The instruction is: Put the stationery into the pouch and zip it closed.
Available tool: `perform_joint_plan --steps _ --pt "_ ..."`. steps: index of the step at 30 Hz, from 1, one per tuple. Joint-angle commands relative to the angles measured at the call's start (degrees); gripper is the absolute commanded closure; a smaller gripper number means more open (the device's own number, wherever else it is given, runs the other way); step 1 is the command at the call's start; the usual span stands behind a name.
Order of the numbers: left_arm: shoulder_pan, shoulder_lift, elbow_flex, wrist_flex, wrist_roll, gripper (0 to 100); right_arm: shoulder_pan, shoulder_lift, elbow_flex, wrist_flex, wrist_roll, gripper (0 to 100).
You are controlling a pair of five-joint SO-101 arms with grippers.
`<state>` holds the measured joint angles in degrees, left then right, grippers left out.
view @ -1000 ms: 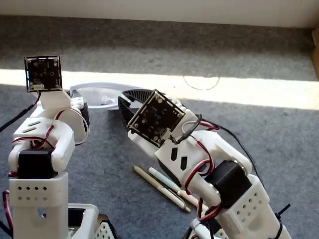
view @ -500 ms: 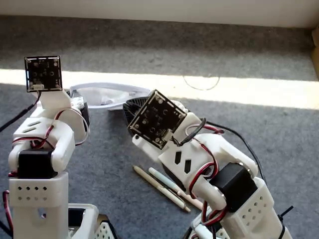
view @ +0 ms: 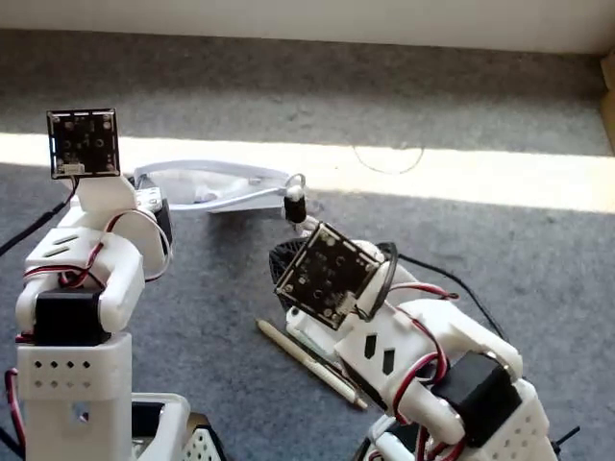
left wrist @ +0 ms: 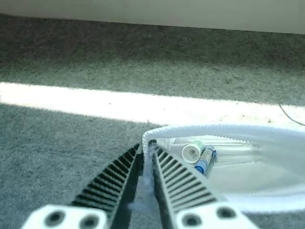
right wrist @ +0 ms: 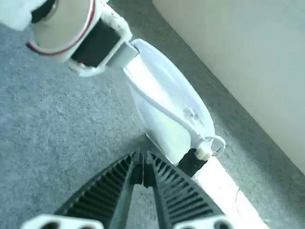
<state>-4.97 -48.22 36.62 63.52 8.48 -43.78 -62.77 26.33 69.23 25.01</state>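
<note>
High view: right gripper (view: 283, 261) back from pouch (view: 219, 186)

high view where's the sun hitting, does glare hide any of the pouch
High view: a sunlit band crosses the carpet; the pouch lies in it, far edge pale against the glare. Left wrist view: the band runs behind the pouch; the stationery inside reads clearly. Right wrist view: sun lights the carpet beside the zip pull.

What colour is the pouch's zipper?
The zipper is white, on a clear pouch; best in the left wrist view.
</note>
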Motion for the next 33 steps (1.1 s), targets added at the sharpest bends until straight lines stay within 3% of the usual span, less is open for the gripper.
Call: perform_joint_plan --steps 1,21,33 --pt "-0.66 1.98 2.59 -0.18 0.09 99 -0.40 -2.86 6.02 -0.04 0.44 99.2" --pt "-0.66 1.98 2.68 -0.18 0.09 99 -0.04 -7.60 22.55 -2.95 -1.85 98.9" --pt "-0.66 1.98 2.68 -0.18 0.09 99 4.97 -4.97 25.10 -6.20 -3.16 98.8"
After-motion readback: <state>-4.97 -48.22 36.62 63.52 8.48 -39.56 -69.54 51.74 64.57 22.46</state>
